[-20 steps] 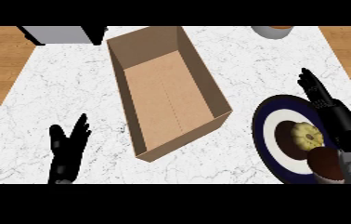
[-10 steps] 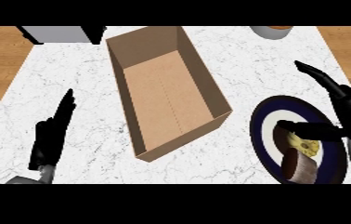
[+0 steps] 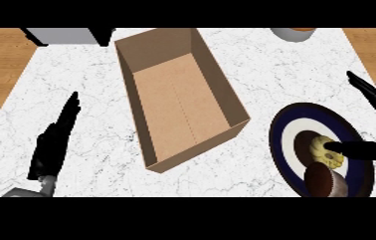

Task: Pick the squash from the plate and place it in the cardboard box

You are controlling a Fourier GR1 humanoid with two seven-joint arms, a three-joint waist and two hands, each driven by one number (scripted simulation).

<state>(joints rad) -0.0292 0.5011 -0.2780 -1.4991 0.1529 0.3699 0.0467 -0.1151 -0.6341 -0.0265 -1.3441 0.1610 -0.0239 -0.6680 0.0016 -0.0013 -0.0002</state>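
Near edge, left side: left hand lies over the marble counter, fingers straight and together pointing up-counter, holding nothing, well apart from the box. Near edge, right side: plate, dark blue rim with white centre, sits close to the box's near-right corner without touching it. On the plate: squash, pale yellow and bumpy, lying on a dark brown patch in the plate's middle; just in front of it a brown muffin, touching or nearly touching the squash, can't tell which. Right hand comes in from the right edge; one dark finger reaches across the plate and its tip is against the squash's right side. Another finger shows higher up at the right edge, spread well away from the first, so the hand is wide and not closed around anything. Squash is not lifted, it is on the plate. Mid counter: cardboard box, open top, set at an angle, long axis running near-to-far, nothing inside, only bare cardboard floor visible. Far edge: grey appliance at the top left, and a round bowl at the top right, something orange-brown visible inside.
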